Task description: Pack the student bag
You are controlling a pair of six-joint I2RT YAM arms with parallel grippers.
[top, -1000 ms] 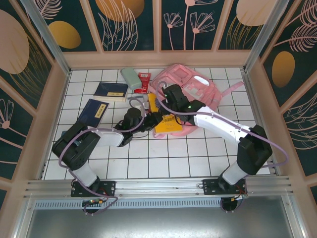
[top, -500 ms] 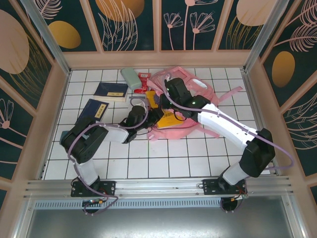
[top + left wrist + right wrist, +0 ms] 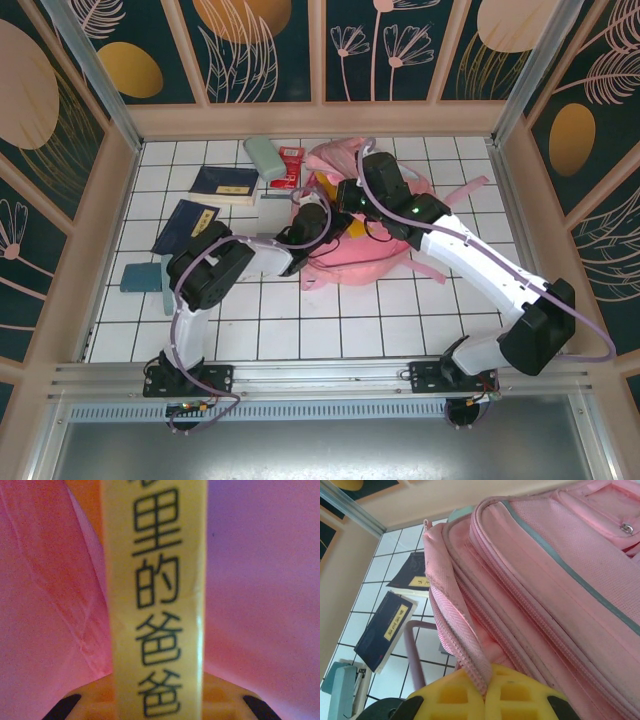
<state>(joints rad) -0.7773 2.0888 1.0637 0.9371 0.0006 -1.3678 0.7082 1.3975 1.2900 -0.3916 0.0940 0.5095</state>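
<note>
While the right tool [image 3: 485,696] pinches the student bag [image 3: 560,555], the left tool [image 3: 157,706] seemingly clamps a yellow book [image 3: 155,580].

The left arm [image 3: 212,272] and right arm [image 3: 470,258] are showing black joints, white links; lilac cables [image 3: 175,335] are trailing alongside; yellow gridded pads [image 3: 452,696] are capping the right end effector [image 3: 485,692].

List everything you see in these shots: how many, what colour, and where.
student bag: one, pink, far middle of the table
yellow book: one, yellow, at the bag's opening
navy books: two, navy with yellow labels, left of the bag; second
case: one, pale green, far edge
packet: one, red, between case and bag
teal blocks: two, teal, near the left wall
table: one, white tiles
left hand: one, black, shut on the yellow book
right hand: one, yellow pads, pinching the bag's rim
</note>
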